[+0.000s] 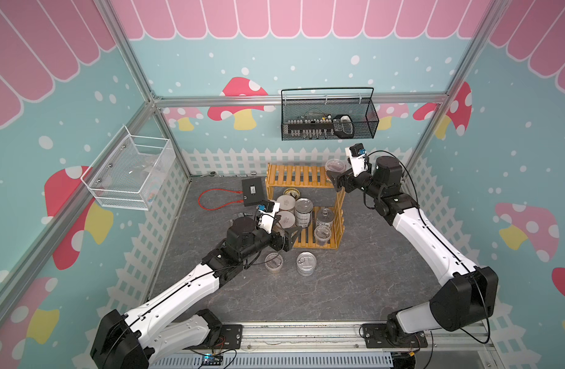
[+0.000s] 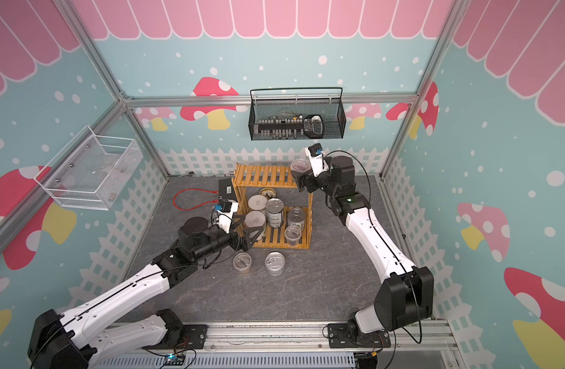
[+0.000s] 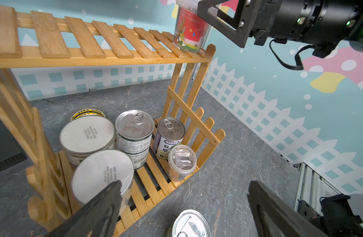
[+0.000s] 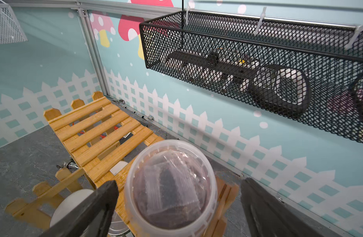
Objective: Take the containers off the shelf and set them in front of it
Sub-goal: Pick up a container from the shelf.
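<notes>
Left jaws are spread wide with nothing gripped, low at the left front corner of the shelf (image 1: 294, 175). The front white-lidded can (image 3: 102, 172) sits right at one finger (image 3: 98, 209). The tip overlaps its lid in the left wrist view; contact cannot be told. The other finger (image 3: 279, 213) is well apart from the can, over bare desk (image 1: 354, 281).

Beyond the left jaws, on the lower tier, all upright:
- The rear white-lidded can (image 3: 87, 133) is just behind the front one.
- The tall pull-tab tin (image 3: 134, 125) stands beside both cans.
- The purple-labelled tin (image 3: 170, 135) comes next.
- The lower-tier tub (image 3: 181, 160) is just in front of that tin, at the tier's edge.

A yellow-and-black round item (image 3: 88, 112) shows behind the rear can; what it is, unclear.

On the desk, below the left jaws and toward the arm bases, the desk tub (image 1: 274, 261) and desk tin (image 1: 306, 262) stand side by side, upright, off the shelf and in front of it.

Right jaws are also released, up at the right end of the upper tier. The top-tier tub (image 4: 170, 184) stands upright between the two fingers. One finger (image 4: 88, 209) is just beside its wall, and the other (image 4: 269, 209) is apart with a clear gap. It is not clamped.

The black mesh basket (image 4: 258, 61) hangs on the wall above and beyond the right jaws.
</notes>
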Controlling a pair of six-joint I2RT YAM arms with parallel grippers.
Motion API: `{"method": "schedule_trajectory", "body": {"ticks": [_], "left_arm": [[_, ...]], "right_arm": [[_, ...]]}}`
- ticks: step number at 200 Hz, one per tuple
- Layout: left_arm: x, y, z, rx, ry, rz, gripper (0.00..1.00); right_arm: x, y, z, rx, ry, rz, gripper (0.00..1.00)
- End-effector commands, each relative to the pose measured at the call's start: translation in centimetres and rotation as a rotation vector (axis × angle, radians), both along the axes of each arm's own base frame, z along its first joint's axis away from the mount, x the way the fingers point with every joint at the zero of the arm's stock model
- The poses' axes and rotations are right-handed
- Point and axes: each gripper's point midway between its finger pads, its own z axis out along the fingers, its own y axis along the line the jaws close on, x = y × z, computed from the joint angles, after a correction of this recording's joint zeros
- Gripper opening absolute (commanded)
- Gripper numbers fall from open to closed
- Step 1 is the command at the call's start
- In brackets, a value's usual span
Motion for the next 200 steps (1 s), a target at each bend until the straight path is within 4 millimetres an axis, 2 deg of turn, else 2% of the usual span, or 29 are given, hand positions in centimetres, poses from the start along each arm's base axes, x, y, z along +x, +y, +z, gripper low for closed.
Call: {"method": "schedule_trajectory", "body": {"ticks": [1,47,104,122,140,164,200], "left_arm": [[-0.2,0.0,1.2,-0.024,-0.032,-0.022,0.99],[-0.5,0.0,1.4,-0.040,-0.035,-0.036,0.99],[-0.4,0.3,1.4,-0.051,-0.040,-0.038,0.99],[-0.4,0.3,1.2,-0.052,-0.034,-0.041,0.99],[-0.3,0.4,1.4,-0.057,-0.037,-0.039,0.99],[-0.4,0.5,1.6,-0.068,-0.037,-0.044,0.99],[-0.7,0.3,1.8,-0.083,-0.034,-0.060,0.99]], "right_arm": [[0.5,0.2,1.3,0.027,-0.018,0.015,0.98],[1.3,0.5,1.0,0.028,0.002,0.029,0.88],[1.6,0.6,0.7,0.020,0.026,0.033,0.88],[1.5,0.7,0.8,0.021,0.024,0.043,0.81],[1.2,0.7,1.4,0.026,0.016,0.050,0.73],[0.4,1.0,2.2,0.026,0.000,0.079,0.70],[-2.4,1.4,4.3,0.033,-0.044,0.144,0.67]]}}
